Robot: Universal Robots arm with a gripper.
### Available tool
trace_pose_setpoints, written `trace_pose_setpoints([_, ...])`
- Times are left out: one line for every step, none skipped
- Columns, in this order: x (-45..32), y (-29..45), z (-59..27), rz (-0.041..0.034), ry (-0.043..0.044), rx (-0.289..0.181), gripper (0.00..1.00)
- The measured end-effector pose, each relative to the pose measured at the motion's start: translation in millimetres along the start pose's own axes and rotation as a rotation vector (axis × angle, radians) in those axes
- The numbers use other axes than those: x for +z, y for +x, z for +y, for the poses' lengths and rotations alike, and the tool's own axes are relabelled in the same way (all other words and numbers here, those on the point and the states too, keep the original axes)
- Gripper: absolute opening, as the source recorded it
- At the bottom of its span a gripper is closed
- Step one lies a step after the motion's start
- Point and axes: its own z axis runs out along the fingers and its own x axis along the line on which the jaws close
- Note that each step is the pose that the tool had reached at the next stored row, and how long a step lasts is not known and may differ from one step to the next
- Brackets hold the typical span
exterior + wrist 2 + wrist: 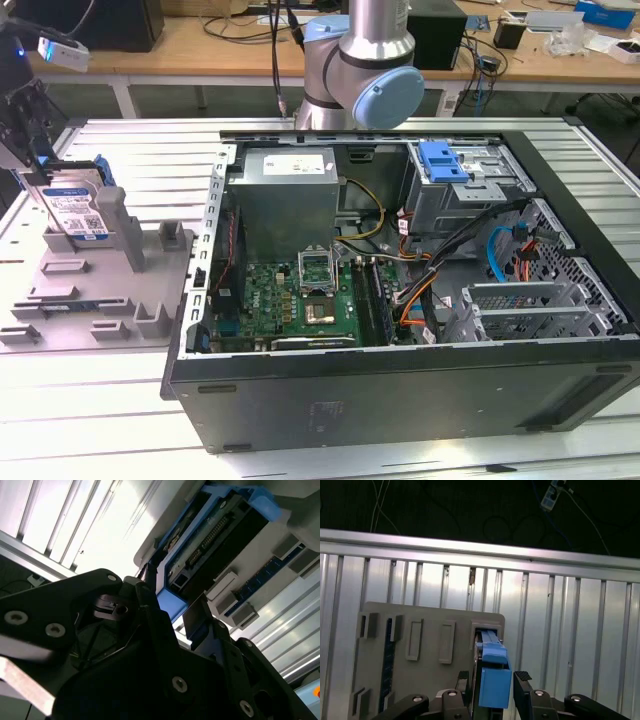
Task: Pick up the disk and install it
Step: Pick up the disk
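The disk (pixel 78 212) stands on edge in the grey moulded tray (pixel 100 295) at the exterior view's left, its white-and-blue label facing the camera. My gripper (pixel 35 160) comes down on its upper end. In the first wrist view the blue bracket end of the disk (pixel 495 680) sits between the two fingertips of the gripper (pixel 492 680), both close against its sides. The second wrist view shows the disk (pixel 215 535) from its connector side, with the gripper (pixel 170 600) part open around the bracket. The disk's lower end rests in the tray (pixel 420 635).
An open computer case (pixel 400 385) lies at the exterior view's right of the tray, with motherboard, cables and a grey metal drive cage with a blue tab (pixel 445 162). The arm's base (pixel 365 70) stands behind the case. Everything rests on a ribbed aluminium table (pixel 100 400).
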Motion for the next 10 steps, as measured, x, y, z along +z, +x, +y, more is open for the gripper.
trace_pose_setpoints([1.2, 0.0, -0.1, 0.0, 0.0, 0.0, 0.48])
trace_pose_setpoints([1.7, 0.0, -0.1, 0.0, 0.0, -0.001, 0.48])
trace_pose_setpoints([2.3, 0.0, -0.1, 0.0, 0.0, -0.001, 0.48])
trace_pose_setpoints([3.2, 0.0, -0.1, 0.0, 0.0001, -0.001, 0.48])
trace_pose_setpoints([3.7, 0.0, -0.1, 0.0, 0.0001, -0.001, 0.48])
trace_pose_setpoints([4.2, 0.0, -0.1, 0.0, 0.0001, -0.002, 0.48])
trace_pose_setpoints([4.9, 0.0, -0.1, -0.0001, 0.0001, -0.002, 0.48])
trace_pose_setpoints([5.2, 0.0, -0.1, -0.0001, 0.0001, -0.002, 0.48])
trace_pose_setpoints([5.5, 0.0, -0.2, -0.0002, 0.0002, -0.002, 0.48])
trace_pose_setpoints([5.9, 0.0, -0.2, -0.0002, 0.0005, -0.002, 0.48])
